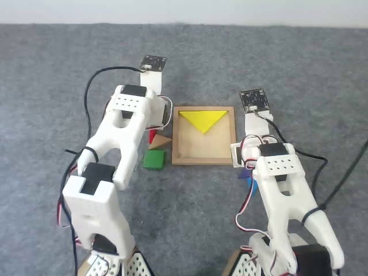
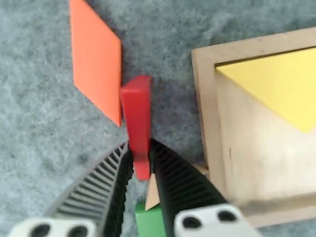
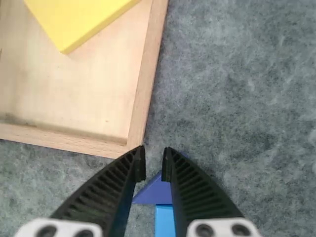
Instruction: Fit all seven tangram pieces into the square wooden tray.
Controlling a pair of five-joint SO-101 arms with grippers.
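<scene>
Left hand: pinching the red piece, held on edge just outside the tray.
Right hand: slightly spread, nothing between the fingers, above the blue pieces.
Tray contents: yellow triangle, far side.
Orange piece: flat on the bench.

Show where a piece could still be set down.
Free: the tray floor between the yellow triangle and the near rim; the carpet beyond the far rim. Crowded: left of the tray, where red piece, wooden triangle and green square cluster.
</scene>
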